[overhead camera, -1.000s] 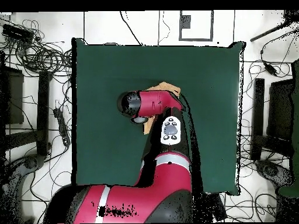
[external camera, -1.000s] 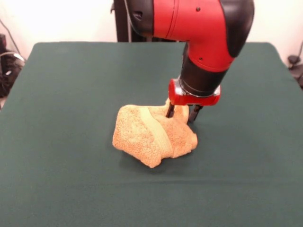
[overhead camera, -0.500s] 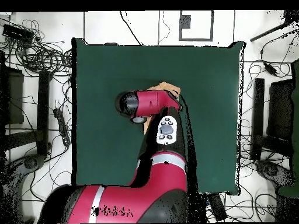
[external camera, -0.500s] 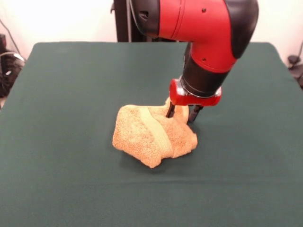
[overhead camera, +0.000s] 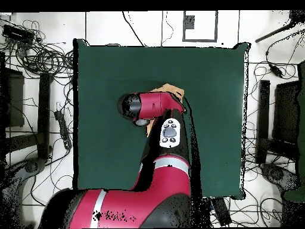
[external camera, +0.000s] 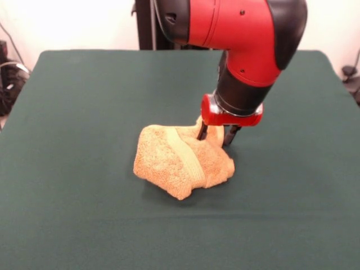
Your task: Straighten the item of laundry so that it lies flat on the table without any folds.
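Note:
The item of laundry [external camera: 177, 160] is an orange-tan terry towel, bunched in a crumpled heap near the middle of the table [external camera: 84, 101]. A paler woven band [external camera: 188, 154] runs diagonally across its top. My gripper [external camera: 216, 136] points straight down at the heap's back right edge in the front view. Its two dark fingers stand apart, the left fingertip [external camera: 202, 133] in that view against a raised fold of cloth and the right one just off the edge. From overhead, only a small tan sliver of the towel [overhead camera: 171, 89] shows past my arm, and the gripper is hidden beneath the arm.
Dark green cloth covers the table [overhead camera: 107, 71] on all sides of the heap. Cables [overhead camera: 41, 56] and equipment lie on the floor around the table edges.
The arm's upper body shifted slightly to the right in the front view a second ago. Since then it has held still, and the towel has kept its shape.

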### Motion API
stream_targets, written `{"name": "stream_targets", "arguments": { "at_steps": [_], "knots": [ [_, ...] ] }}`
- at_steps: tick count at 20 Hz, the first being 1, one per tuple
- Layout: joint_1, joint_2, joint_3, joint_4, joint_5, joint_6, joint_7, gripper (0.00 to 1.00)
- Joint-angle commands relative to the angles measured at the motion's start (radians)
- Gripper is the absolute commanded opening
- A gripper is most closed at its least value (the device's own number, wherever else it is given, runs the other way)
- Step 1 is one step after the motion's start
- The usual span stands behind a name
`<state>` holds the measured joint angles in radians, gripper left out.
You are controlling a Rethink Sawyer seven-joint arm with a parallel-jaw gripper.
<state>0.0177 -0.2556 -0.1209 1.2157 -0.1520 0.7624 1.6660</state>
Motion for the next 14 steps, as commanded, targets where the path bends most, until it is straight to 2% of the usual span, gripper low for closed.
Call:
{"name": "stream_targets", "arguments": {
  "at_steps": [1, 6, 14],
  "knots": [
    [-0.007, 0.169, 0.030, -0.022, -0.062, -0.160, 0.130, 1.00],
    [-0.032, 0.149, 0.046, 0.017, -0.013, -0.170, 0.172, 1.00],
    [-0.030, 0.146, 0.044, 0.031, -0.019, -0.256, 0.202, 1.00]
  ]
}}
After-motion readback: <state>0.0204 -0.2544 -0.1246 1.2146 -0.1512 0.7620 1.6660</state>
